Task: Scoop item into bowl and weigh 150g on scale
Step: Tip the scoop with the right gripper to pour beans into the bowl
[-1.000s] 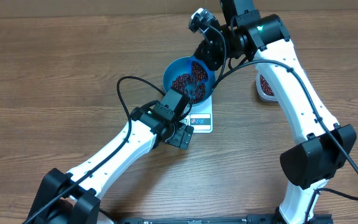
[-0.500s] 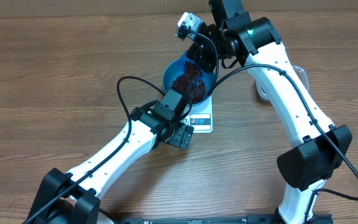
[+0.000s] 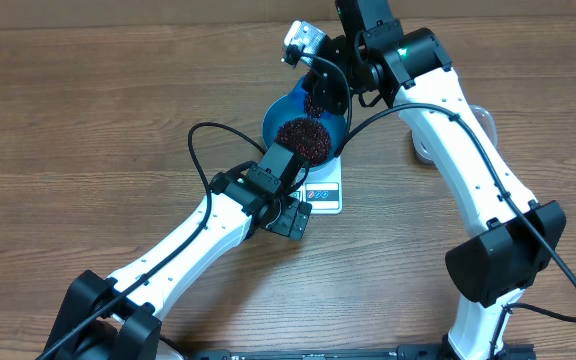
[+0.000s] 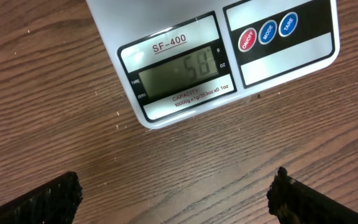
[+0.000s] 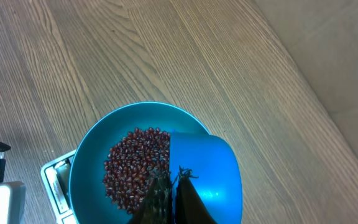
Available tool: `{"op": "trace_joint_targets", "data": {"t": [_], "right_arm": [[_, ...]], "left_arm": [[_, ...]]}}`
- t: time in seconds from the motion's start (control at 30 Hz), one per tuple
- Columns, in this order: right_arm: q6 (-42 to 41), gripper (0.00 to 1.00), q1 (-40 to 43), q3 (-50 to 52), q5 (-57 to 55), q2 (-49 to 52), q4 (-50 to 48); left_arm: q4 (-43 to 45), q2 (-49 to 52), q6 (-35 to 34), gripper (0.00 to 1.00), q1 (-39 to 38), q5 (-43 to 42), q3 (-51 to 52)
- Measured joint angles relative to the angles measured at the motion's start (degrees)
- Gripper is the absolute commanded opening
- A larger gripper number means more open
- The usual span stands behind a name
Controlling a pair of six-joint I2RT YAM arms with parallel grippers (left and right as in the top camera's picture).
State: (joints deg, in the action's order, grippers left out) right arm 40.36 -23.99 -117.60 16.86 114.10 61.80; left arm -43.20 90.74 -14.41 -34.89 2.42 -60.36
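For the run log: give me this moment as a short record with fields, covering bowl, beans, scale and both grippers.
bowl: blue, sitting on the scale
beans: dark red heap in the bowl's bottom
scale: white, display digits faint, seem to read 58
scoop: blue, held over the bowl's rim
right gripper: shut on the scoop
left gripper: open, empty, over the table near the scale's display
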Motion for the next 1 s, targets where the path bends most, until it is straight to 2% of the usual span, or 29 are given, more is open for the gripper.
{"op": "trace_joint_targets", "data": {"t": [1.0], "right_arm": [[1.44,0.04,-1.2,0.0,-0.31,0.0,1.79]], "left_arm": [[0.0,0.0,0.0,1.0,0.0,0.0,0.0]]}}
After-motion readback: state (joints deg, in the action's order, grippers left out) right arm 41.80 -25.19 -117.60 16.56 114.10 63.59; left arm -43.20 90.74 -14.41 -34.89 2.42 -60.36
